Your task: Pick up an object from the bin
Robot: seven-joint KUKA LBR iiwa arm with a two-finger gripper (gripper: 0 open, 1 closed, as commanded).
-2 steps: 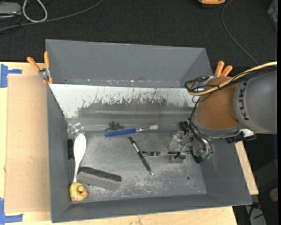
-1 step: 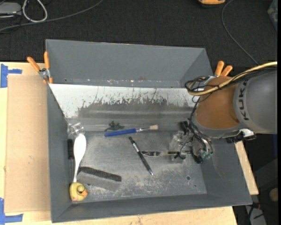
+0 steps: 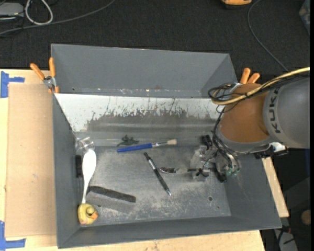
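- We see one grey metal bin (image 3: 146, 77), its floor scattered thinly with eight loose things.
- One arm (image 3: 282, 114) reaches in from the right, with an orange cover on its wrist. Its one gripper (image 3: 205, 166) sits low over the right part of the floor. We cannot tell whether it is open or closed, and we see nothing held in it.
- One white plastic spoon (image 3: 88, 167) lies along the left wall, bowl towards the back.
- One brush with a blue handle (image 3: 145, 146) lies crosswise near the back of the floor, bristles pointing right.
- One thin dark pen (image 3: 158, 174) lies slantwise in the middle, just left of the gripper.
- One flat dark bar (image 3: 111, 195) lies near the front left.
- One narrow black piece (image 3: 78, 166) lies against the left wall beside the spoon.
- One small yellow lump (image 3: 87, 213) sits in the front left corner, at the spoon's handle end.
- One small dark curved piece (image 3: 169, 169) lies between the pen and the gripper, the thing nearest to it.
- One tiny dark bit (image 3: 127, 139) lies just behind the brush handle.
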